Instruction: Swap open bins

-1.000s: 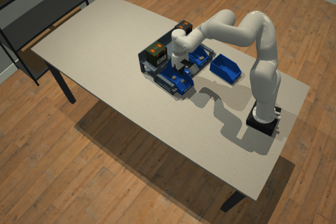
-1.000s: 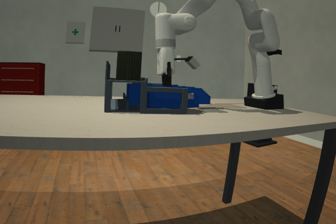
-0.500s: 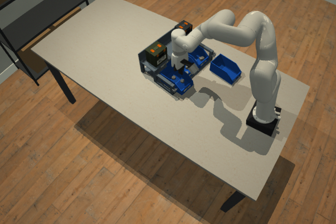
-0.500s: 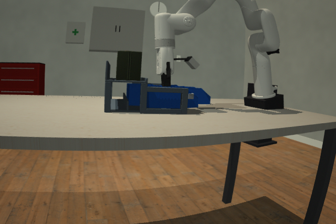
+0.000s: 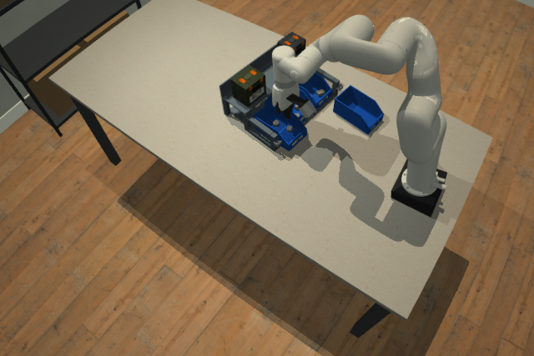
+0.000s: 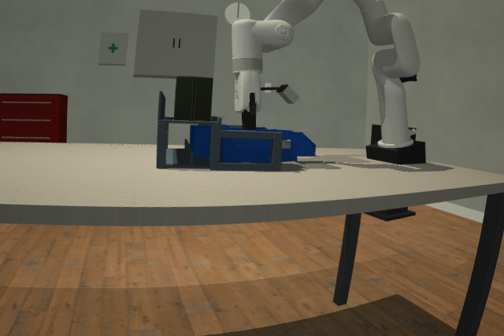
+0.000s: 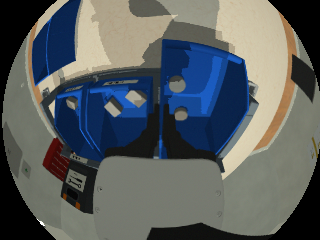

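The blue open bin with rounded grey parts (image 5: 282, 129) (image 6: 301, 145) (image 7: 202, 107) is in the end place of the shelf (image 5: 260, 130) (image 6: 248, 134). Its front end juts out past the shelf's front rail. My gripper (image 5: 288, 114) (image 6: 248, 127) (image 7: 161, 112) points down, shut on this bin's side wall, one finger inside it and one on the neighbouring bin's side. The emptied blue bin (image 5: 357, 106) (image 7: 62, 35) stands upright on the table in front of the shelf. The contact between the held bin's base and the shelf floor is hidden.
A middle blue bin (image 7: 127, 122) with angular parts stands close beside the held bin. Another blue bin (image 5: 312, 83) (image 7: 67, 120) stands farther along. An olive box (image 5: 248, 87) (image 6: 193, 98) and a black box (image 5: 293, 41) (image 7: 77, 182) sit on the shelf's rear board.
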Robot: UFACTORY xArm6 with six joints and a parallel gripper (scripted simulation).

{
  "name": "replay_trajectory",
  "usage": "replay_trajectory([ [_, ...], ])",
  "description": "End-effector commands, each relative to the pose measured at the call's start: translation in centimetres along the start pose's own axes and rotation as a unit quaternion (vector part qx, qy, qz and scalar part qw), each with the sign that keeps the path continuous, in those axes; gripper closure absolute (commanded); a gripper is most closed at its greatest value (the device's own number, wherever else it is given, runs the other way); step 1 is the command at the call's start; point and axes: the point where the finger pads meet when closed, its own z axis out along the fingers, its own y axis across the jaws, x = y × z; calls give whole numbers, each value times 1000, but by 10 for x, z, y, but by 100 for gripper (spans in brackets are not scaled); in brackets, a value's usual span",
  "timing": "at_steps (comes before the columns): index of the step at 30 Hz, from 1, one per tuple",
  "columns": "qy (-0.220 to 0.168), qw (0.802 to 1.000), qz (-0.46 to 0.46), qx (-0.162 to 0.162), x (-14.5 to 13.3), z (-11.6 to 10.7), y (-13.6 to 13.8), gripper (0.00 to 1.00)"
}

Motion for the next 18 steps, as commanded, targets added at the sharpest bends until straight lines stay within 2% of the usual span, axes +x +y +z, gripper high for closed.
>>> replay_trajectory([
  [1, -5, 1000, 0, 0, -1, -1, 0, 100],
  [18, -17, 1000, 0, 0, -1, 0, 0, 100],
])
